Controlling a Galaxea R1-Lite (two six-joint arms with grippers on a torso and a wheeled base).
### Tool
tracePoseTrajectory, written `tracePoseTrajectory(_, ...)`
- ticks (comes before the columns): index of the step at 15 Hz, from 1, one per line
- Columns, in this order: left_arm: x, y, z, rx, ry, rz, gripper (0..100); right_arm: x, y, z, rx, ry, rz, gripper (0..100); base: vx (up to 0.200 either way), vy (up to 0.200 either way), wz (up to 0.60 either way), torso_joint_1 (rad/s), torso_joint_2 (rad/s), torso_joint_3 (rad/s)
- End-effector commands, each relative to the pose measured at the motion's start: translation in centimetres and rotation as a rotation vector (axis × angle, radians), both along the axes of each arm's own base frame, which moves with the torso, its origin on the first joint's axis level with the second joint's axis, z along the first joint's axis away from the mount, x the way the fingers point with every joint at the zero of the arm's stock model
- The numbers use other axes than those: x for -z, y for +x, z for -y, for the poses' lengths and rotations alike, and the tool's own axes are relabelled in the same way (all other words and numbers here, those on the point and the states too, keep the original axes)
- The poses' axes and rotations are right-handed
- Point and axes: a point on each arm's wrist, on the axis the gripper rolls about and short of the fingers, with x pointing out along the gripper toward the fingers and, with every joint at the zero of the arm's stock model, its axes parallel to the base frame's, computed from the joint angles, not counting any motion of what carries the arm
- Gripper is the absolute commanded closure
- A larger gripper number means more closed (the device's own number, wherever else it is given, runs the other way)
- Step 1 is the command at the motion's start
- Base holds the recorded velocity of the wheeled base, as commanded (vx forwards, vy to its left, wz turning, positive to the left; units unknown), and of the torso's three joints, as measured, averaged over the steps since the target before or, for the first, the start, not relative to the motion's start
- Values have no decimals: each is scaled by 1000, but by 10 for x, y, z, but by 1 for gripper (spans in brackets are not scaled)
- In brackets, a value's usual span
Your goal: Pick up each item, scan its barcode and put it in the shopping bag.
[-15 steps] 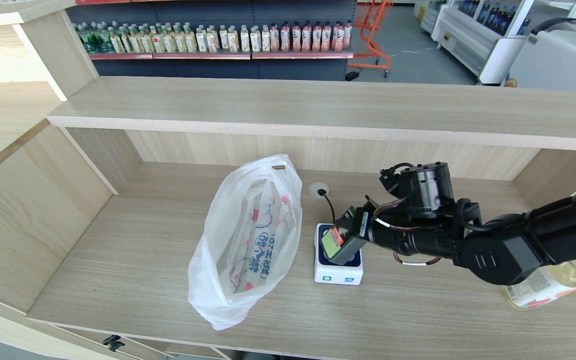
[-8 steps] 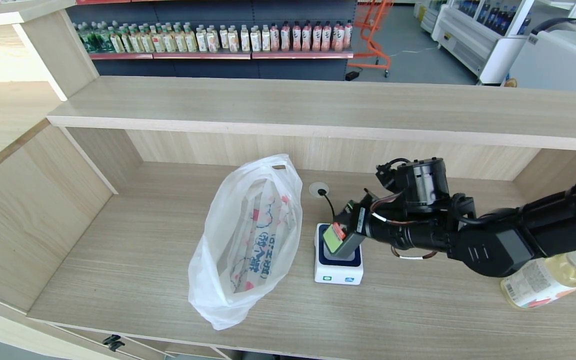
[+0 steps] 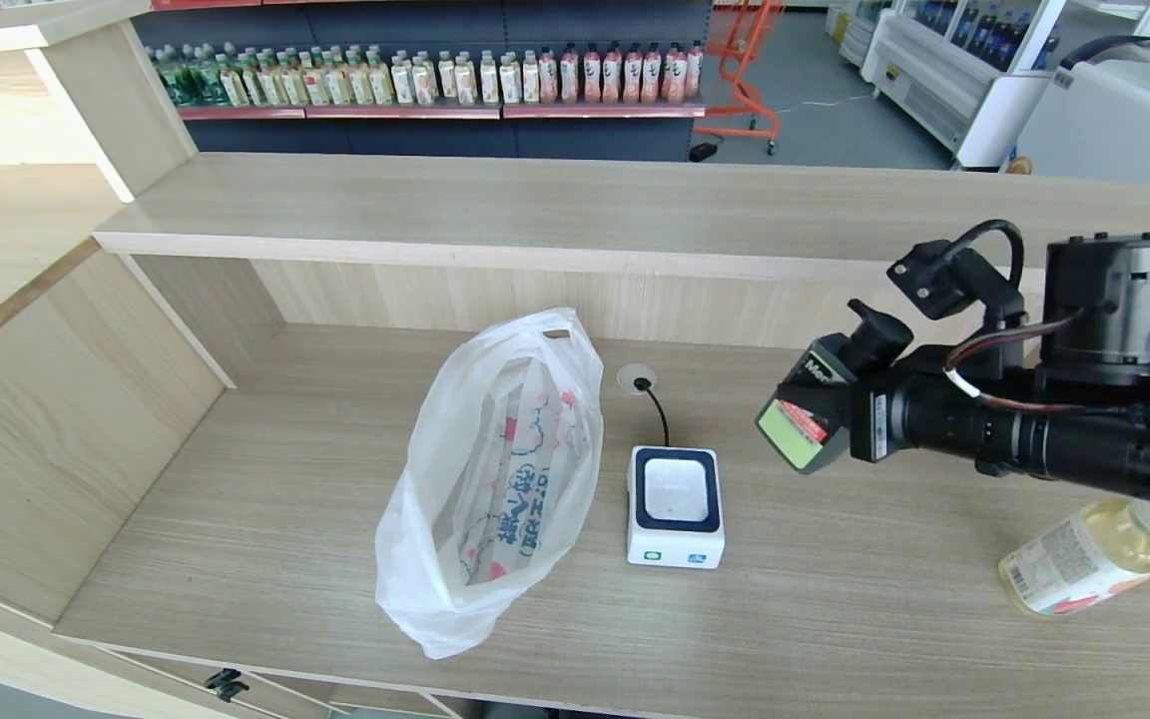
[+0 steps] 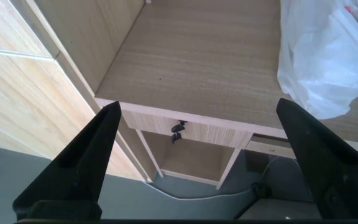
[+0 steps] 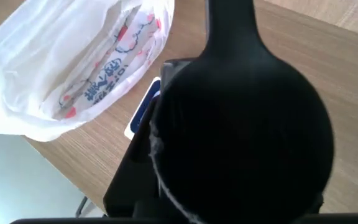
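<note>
The bottle (image 3: pixel 1074 564) at the right is partly covered by the arm and its cap is cut off. In the right wrist view a dark mass hides all but 1 corner of the scanner (image 5: pixel 143 106). The head view shows the small box (image 3: pixel 795 436) clamped in the right end effector (image 3: pixel 815 424) above the tabletop (image 3: pixel 835 619), right of the scanner. Its long axis runs diagonally and its green end faces the shopping bag (image 3: pixel 495 479). The left end effector (image 4: pixel 199 107) is spread wide over the near edge.

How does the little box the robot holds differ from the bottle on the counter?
The little box is held aloft by the right end effector; the bottle rests on the counter. The box is dark with a green face; the bottle is clear, holding pale yellow liquid. Both are outside the shopping bag.
</note>
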Motion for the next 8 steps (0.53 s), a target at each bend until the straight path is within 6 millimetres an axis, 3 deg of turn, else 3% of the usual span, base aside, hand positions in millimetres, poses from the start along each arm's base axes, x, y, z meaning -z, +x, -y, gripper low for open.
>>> tracePoseTrajectory(1, 0, 0, 0, -1, 0, -2, 0, -1, -30, 19, 20, -5, 22, 100, 0, 0, 0, 0, 0, 0)
tracePoseTrajectory(6, 0, 0, 0, -1, 2, 0, 0, -4, -36, 17, 49, 146, -53, 100, 0, 0, 0, 0, 0, 0)
tracePoseTrajectory(8, 0, 0, 0, -1, -1, -1, 0, -10, -36, 10, 57, 265, -109, 100, 0, 200, 0, 5, 2, 2)
